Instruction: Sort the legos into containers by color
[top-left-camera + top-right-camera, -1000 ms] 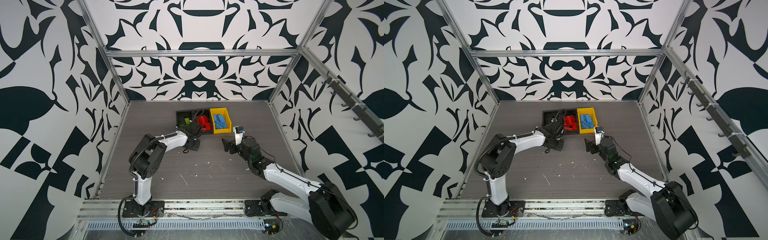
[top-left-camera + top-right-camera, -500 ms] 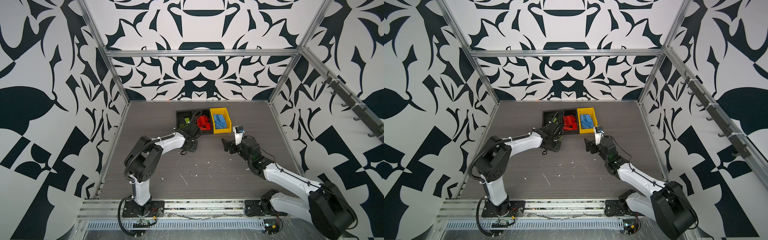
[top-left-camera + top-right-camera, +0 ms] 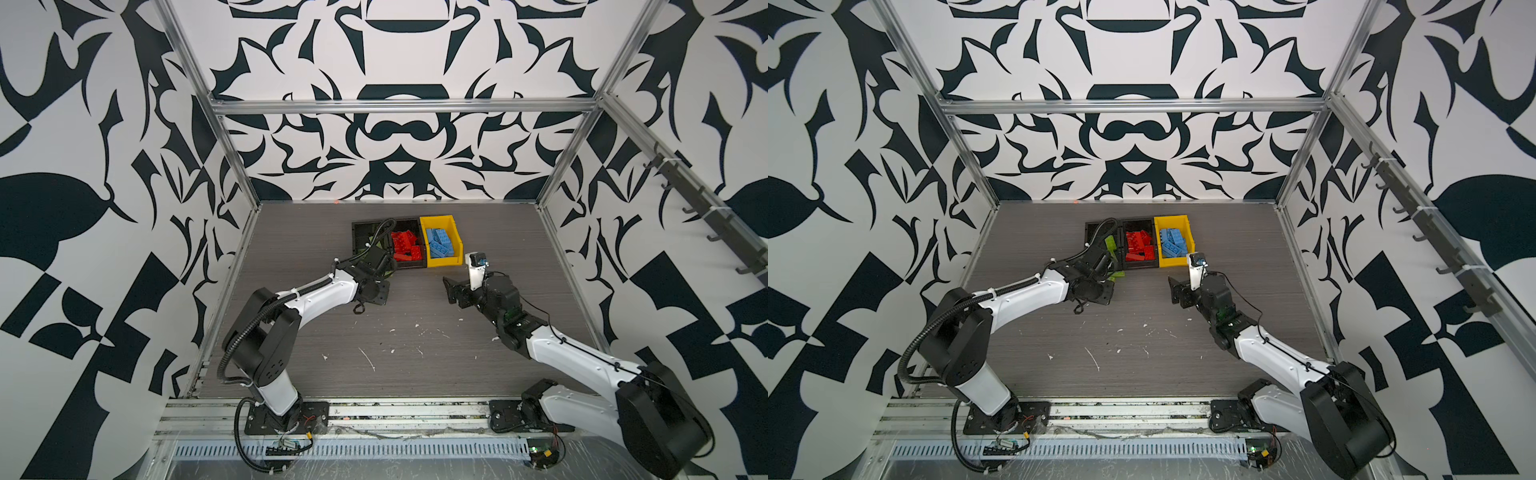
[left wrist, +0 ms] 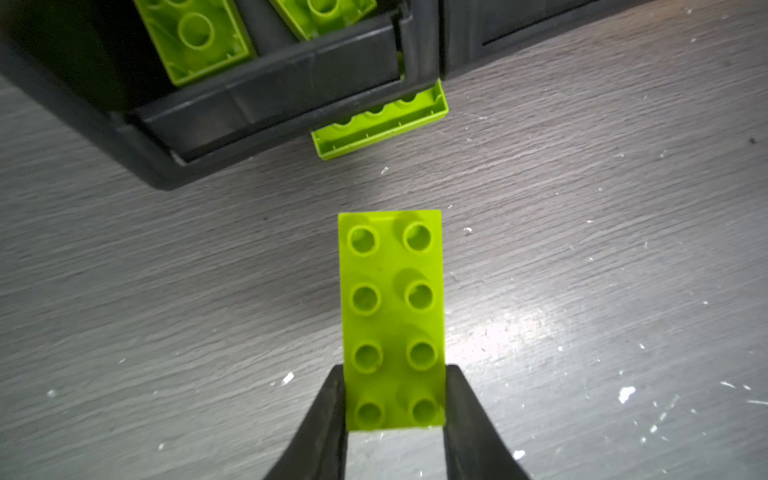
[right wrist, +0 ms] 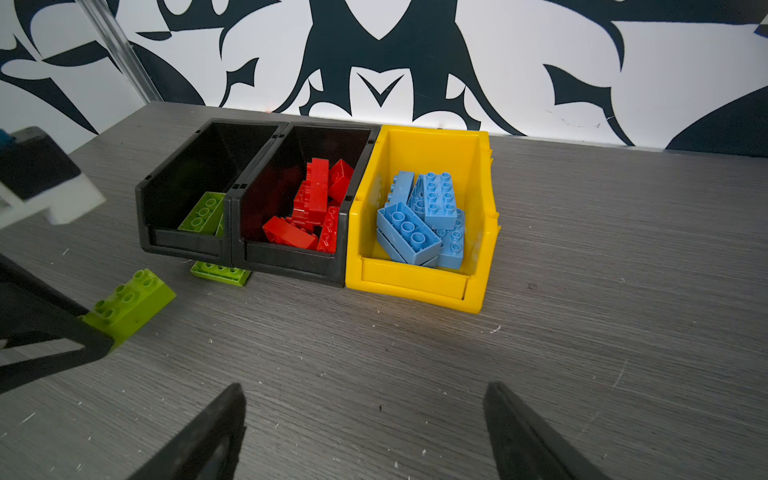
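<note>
On the grey wood-grain tabletop, at the left, the left gripper is clamped on the near end of a lime green two-by-four studded plastic brick. The brick is studs up, its far end pointing at the bins across a short strip of bare table. Whether it rests on the surface or sits just off it cannot be told. Beyond it stands the left black open-top plastic bin, with lime green bricks inside. A second lime green brick lies on the table, partly tucked under that bin's near front edge at its right corner. Touching on the right is the middle black plastic bin, piled with red studded bricks. Flush against that is the bright yellow plastic bin, holding light blue studded bricks. Near of the yellow bin, the right gripper hangs with jaws spread wide and nothing between them. The table right of the yellow bin and across the near half lies open, bar scattered white flecks.
</note>
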`<action>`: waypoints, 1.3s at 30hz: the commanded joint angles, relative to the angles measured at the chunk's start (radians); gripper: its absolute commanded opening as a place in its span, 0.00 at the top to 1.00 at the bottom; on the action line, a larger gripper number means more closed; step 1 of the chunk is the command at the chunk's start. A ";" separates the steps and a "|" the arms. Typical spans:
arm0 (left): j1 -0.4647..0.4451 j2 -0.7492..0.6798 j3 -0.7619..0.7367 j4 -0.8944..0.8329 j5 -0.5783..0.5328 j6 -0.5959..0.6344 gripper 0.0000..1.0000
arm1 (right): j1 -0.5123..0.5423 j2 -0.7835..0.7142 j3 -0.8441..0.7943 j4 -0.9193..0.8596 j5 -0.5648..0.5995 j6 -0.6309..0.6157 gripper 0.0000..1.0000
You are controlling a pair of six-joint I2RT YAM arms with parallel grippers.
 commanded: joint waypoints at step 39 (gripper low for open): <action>0.231 0.340 0.499 -0.032 0.077 0.230 0.50 | -0.002 0.068 0.110 -0.075 -0.066 0.007 0.08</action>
